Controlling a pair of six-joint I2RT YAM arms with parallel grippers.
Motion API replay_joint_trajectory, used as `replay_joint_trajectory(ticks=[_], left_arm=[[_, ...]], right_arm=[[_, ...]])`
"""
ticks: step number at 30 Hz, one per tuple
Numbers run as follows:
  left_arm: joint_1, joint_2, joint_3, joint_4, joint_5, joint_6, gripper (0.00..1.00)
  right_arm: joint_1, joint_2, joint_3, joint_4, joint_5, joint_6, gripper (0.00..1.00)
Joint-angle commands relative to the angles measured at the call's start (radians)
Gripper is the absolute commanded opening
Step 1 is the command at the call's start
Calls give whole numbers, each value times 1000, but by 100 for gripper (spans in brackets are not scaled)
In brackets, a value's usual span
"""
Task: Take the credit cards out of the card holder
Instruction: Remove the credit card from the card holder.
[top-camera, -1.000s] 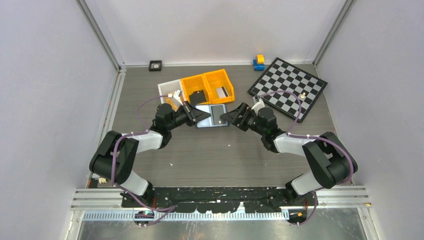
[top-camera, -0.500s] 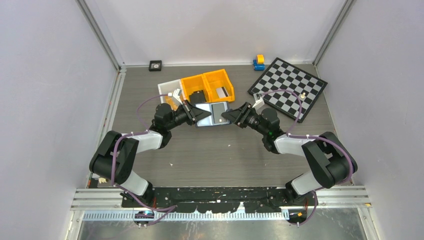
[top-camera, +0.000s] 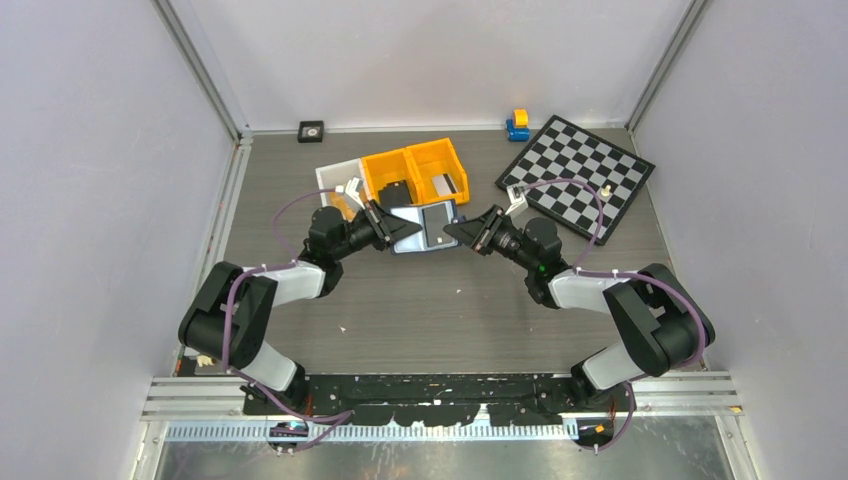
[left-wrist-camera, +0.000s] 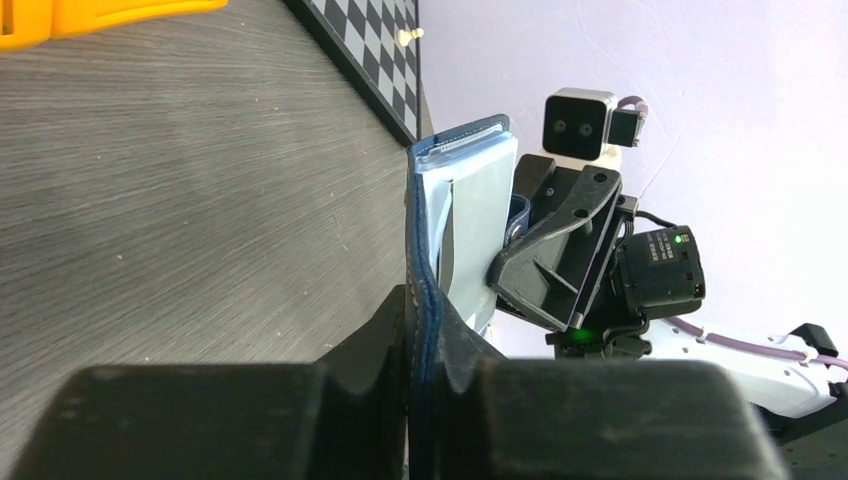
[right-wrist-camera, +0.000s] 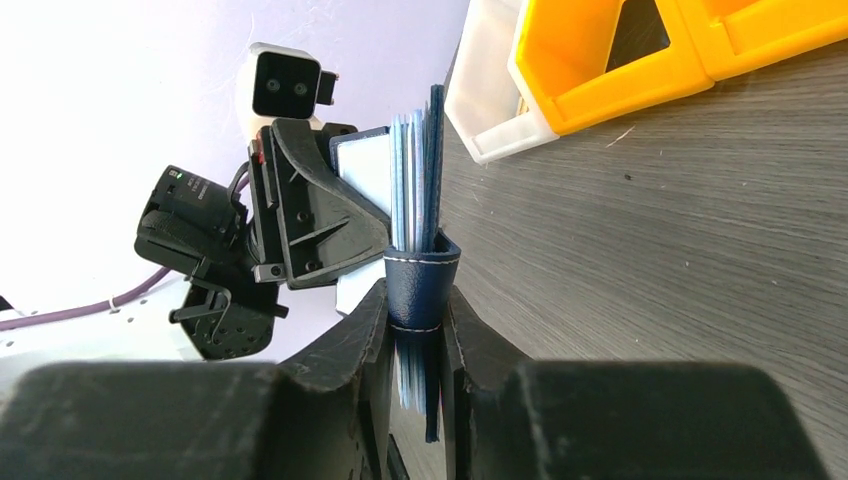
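The navy card holder (top-camera: 428, 226) hangs open between my two grippers, just in front of the bins. Its lighter blue-grey inside faces up, and a dark grey credit card (top-camera: 437, 224) shows in its right half. My left gripper (top-camera: 405, 229) is shut on the holder's left edge; the left wrist view has the navy stitched edge (left-wrist-camera: 422, 300) pinched in the jaws. My right gripper (top-camera: 453, 233) is shut on the opposite side, fingers pressed against the snap tab (right-wrist-camera: 420, 285). Thin card edges (right-wrist-camera: 408, 170) stand above the tab. No tan card shows.
Two orange bins (top-camera: 415, 172) and a white bin (top-camera: 338, 180) sit just behind the holder, with a black block (top-camera: 397, 192) in one orange bin. A chessboard (top-camera: 578, 172) lies at the back right, a blue-and-yellow toy (top-camera: 517, 124) just left of its back corner. Aluminium frame rails border the table.
My right gripper moved in towards the holder and closed from wide open onto its right edge. The holder's right side has lifted a little. The left arm has stayed put.
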Motion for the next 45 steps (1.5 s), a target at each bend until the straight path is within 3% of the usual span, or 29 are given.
replay_joint_trajectory(ticks=[1,5,10,13,18,25,32,38,45], left_arm=[[-2,-62,-2,-5,-16,40,18],[7,-152,-9,-179,-101,107,41],[12,-379,-40,-455,-324,208,66],[9,-523,-72,-514,-434,253,70],[-15,-590,-94,-417,-381,289,65],[-80,-341,30,-325,-152,286,51],[-114,-187,119,-343,-58,283,31],[-114,-129,157,-422,-63,287,28],[-90,-87,150,-395,-58,237,25]], right_arm=[[-2,-25,13,35,-18,-15,1],[-3,-50,15,-48,33,-42,0],[-9,-93,20,-192,121,-90,0],[-9,-109,47,-319,172,-128,0],[-9,-88,66,-364,189,-143,0],[-4,-83,78,-367,163,-153,0],[7,-89,70,-331,143,-156,1],[8,-104,47,-264,124,-142,1],[8,-99,21,-150,78,-104,0]])
